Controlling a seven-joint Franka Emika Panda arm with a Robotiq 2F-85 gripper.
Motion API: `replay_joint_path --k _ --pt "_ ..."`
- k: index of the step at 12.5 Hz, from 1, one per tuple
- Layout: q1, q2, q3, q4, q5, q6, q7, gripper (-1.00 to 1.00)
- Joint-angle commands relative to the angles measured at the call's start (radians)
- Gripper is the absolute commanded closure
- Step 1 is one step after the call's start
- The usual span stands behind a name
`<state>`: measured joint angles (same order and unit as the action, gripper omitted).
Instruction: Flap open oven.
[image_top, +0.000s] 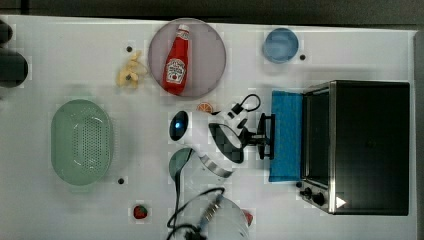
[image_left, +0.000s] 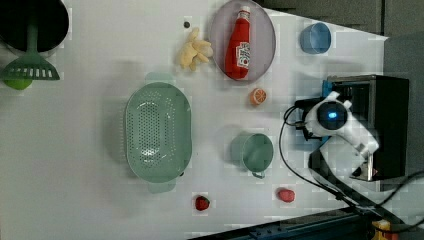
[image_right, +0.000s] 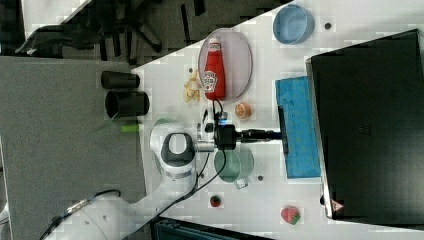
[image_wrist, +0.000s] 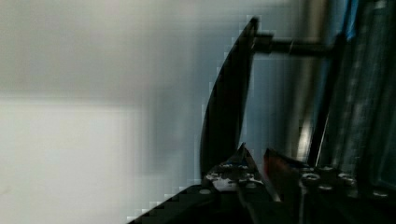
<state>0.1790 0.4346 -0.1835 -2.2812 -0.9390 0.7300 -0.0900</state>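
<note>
We judge task nearly done: oven (image_top: 367, 147) sits at top view's right edge of bench (image_top: 75, 65), door (image_top: 287, 135) flapped partly down, still tilted toward arm. Left, in our judgement: lower door further, release handle (image_top: 271, 136), back away. Gripper (image_top: 264, 136) narrowly parted, pinching handle bar; wrist view shows fingers (image_wrist: 233, 170) at bar.

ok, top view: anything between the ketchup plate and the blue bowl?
Nothing. In the top view, bare white table runs from the plate to the blue bowl.
</note>
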Motion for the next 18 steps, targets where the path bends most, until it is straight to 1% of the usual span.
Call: replay_joint_path --k 1,4,6,9,10,11,15,17,18 --pt "0.031 0.056 -0.003 0.056 -0.031 -0.019 0.096 0.65" --pt "0.040 0.129 -0.004 0.093 -0.031 -0.018 0.140 0.65" --pt "0.040 0.149 -0.004 0.097 -0.030 0.017 0.141 0.65" --pt "0.039 0.135 -0.006 0.107 -0.019 0.040 0.149 0.65" --pt "0.039 0.113 -0.006 0.114 0.006 0.076 0.149 0.65" --pt "0.039 0.079 -0.006 0.114 0.070 0.105 0.149 0.65" --pt "0.032 -0.137 -0.010 0.117 0.543 0.053 0.149 0.65" --pt "0.027 -0.275 -0.017 0.134 0.745 -0.046 0.149 0.65" --pt "0.026 -0.344 -0.022 0.151 0.812 -0.130 0.149 0.65"
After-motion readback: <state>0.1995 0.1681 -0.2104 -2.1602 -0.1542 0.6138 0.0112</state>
